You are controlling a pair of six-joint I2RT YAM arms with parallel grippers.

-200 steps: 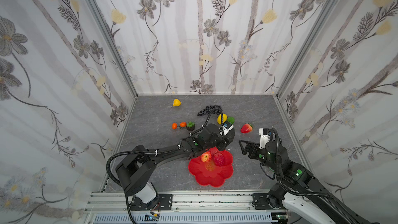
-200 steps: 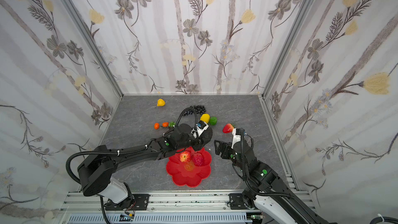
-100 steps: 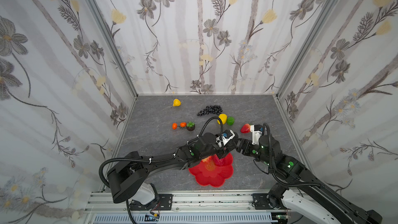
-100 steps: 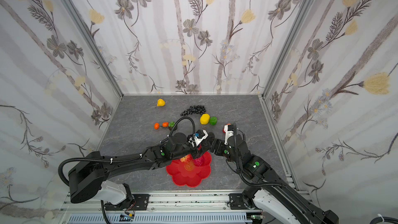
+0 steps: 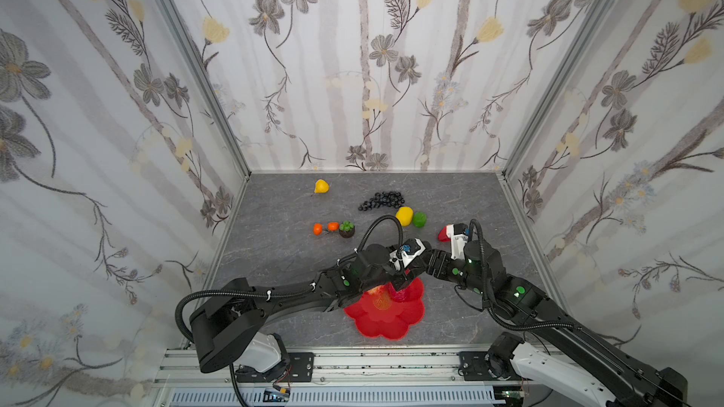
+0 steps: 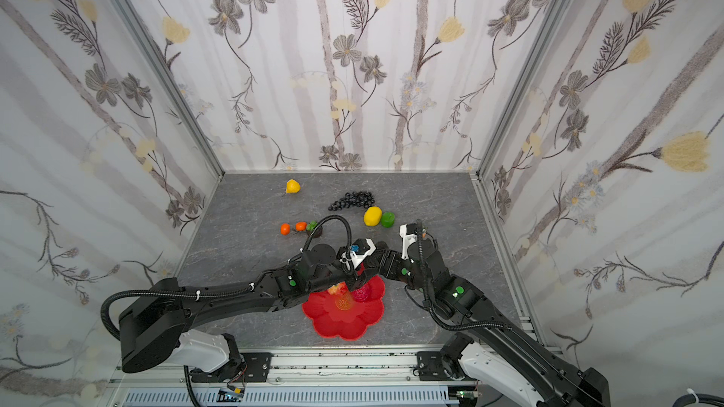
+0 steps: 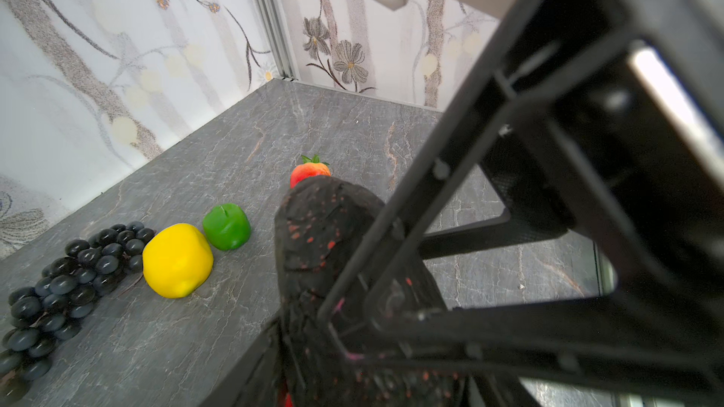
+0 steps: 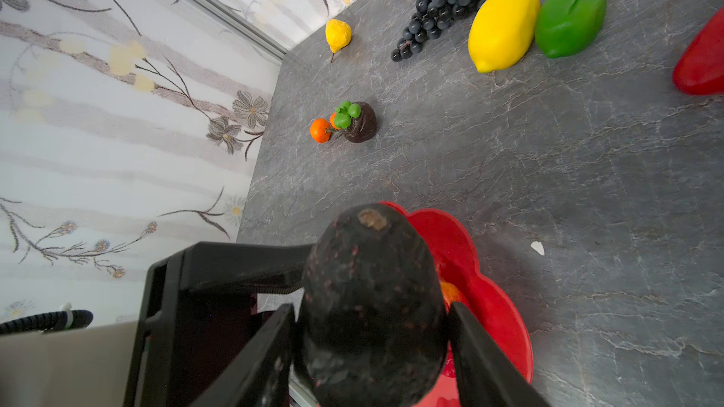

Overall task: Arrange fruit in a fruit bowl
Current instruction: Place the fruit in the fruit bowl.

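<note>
Top views, bowl: the red bowl [image 5: 391, 326] sits near the front edge of the table [image 5: 274, 236]. An apple [image 6: 337, 289] and a red berry [image 6: 362, 293] lie in its far half.
Top views, grippers: the left gripper [image 5: 413, 266] and right gripper [image 5: 430, 261] meet nose to nose above the bowl's far rim. You cannot read their jaws here.
Top views, loose fruit: pear [image 5: 321, 186], grapes [image 5: 382, 201], lemon [image 5: 404, 216], green fruit [image 5: 419, 220], oranges [image 5: 317, 229] and strawberry [image 5: 442, 234] lie on the table, outside the bowl.
Left wrist, grip: the avocado [image 7: 325, 236] sits clamped in the left gripper. The right gripper's frame crosses in front of it.
Right wrist, grip: the right gripper's fingers [image 8: 270, 346] press both sides of the avocado, above the bowl's rim.
Step in hand: you appear to be passing the avocado from left to right.
Next move: confirm that the right grip is firm and part the left jaws. Back the left arm away, then lower the avocado into a free part of the bowl.
</note>
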